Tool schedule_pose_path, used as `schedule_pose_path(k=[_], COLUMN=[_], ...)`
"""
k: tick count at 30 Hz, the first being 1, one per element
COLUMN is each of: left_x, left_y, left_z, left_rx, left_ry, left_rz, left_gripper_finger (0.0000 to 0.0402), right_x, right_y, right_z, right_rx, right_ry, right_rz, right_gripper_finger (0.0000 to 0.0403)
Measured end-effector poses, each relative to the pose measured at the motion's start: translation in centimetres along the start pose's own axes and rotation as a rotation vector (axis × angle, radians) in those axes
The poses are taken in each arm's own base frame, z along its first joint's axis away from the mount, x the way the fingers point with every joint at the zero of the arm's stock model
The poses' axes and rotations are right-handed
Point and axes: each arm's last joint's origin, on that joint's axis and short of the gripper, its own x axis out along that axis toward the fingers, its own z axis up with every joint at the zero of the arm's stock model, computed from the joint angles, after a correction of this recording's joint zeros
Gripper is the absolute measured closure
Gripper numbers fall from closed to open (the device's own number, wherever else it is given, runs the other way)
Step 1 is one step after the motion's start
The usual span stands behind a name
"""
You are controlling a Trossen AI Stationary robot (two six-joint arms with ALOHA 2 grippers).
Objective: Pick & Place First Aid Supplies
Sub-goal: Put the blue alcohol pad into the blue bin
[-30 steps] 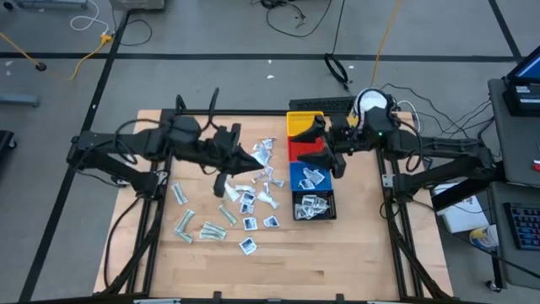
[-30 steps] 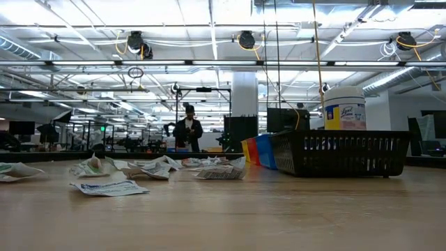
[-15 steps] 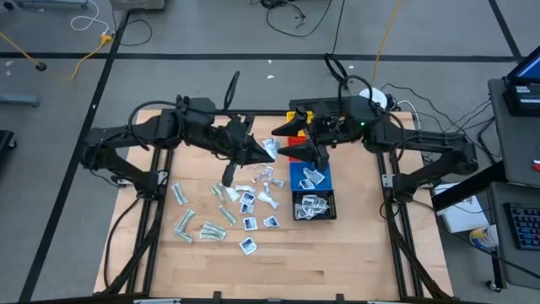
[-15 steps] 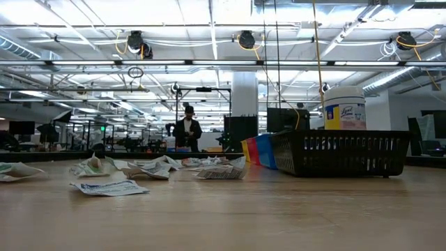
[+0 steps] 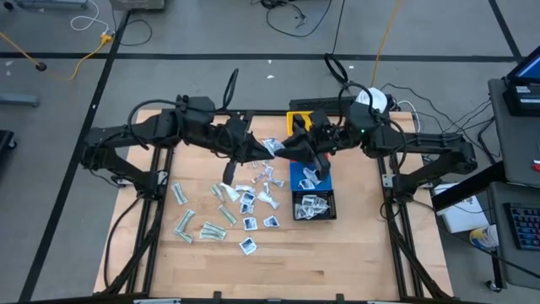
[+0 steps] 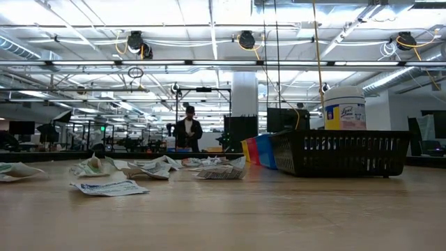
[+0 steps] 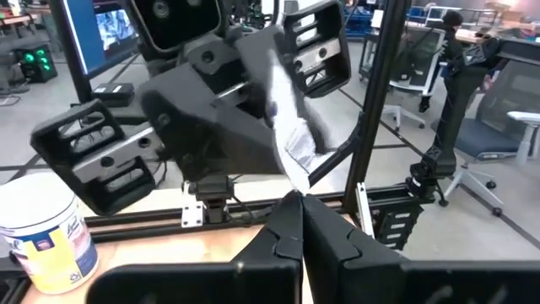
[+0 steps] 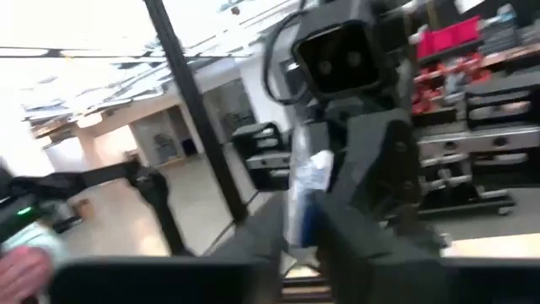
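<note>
The high camera hangs well above, looking straight down on the whole wooden table (image 5: 278,262) and the grey floor around it. The low camera sits at table-top height, close to the wood, facing level across it into the room; both views share the black bin (image 6: 339,153) (image 5: 314,206) and the scattered first aid supplies (image 6: 108,187) (image 5: 249,203). Each wrist camera looks forward along its own arm, close up, and frames the opposite arm at centre.

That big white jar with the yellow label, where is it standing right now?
The big white jar with the yellow label stands at the table's far right corner in the high view, behind the black mesh bin in the low view.
</note>
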Motion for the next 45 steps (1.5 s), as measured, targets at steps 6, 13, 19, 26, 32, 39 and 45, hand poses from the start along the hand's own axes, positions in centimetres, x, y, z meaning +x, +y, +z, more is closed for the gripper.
schedule_pose_path(k=[6,13,19,26,32,39,45], left_x=[0.0,-0.9,-1.2,-1.2,-1.2,-1.2,-1.2], left_y=[0.1,0.9,1.2,1.1,1.1,1.2,1.1], left_z=[0.0,-1.3,-2.6,-2.4,-2.4,-2.4,-2.4], left_rx=[-0.093,-0.305,-0.397,-0.429,-0.455,-0.446,-0.447], left_ry=[0.004,0.141,0.262,0.247,0.248,0.246,0.248], left_rz=[0.008,0.058,0.089,0.091,0.096,0.095,0.095], left_gripper_finger=[0.0393,0.0311,0.0243,0.0214,0.0222,0.0227,0.0215], right_x=[-0.1,-3.0,-6.4,-7.7,-7.6,-7.8,-8.7], right_y=[-0.2,-0.5,-0.8,-2.3,-4.7,-7.3,-8.9], right_z=[0.0,0.0,0.6,0.5,-3.9,-10.4,-16.5], right_rx=[-0.019,-0.023,-0.041,-0.060,-0.134,-0.162,-0.193], right_ry=[-0.001,0.194,0.482,0.794,1.016,1.104,1.122], right_rz=[-0.030,-0.125,-0.267,-0.345,-0.469,-0.505,-0.485], right_gripper_finger=[0.0399,0.0402,0.0402,0.0402,0.0402,0.0403,0.0403])
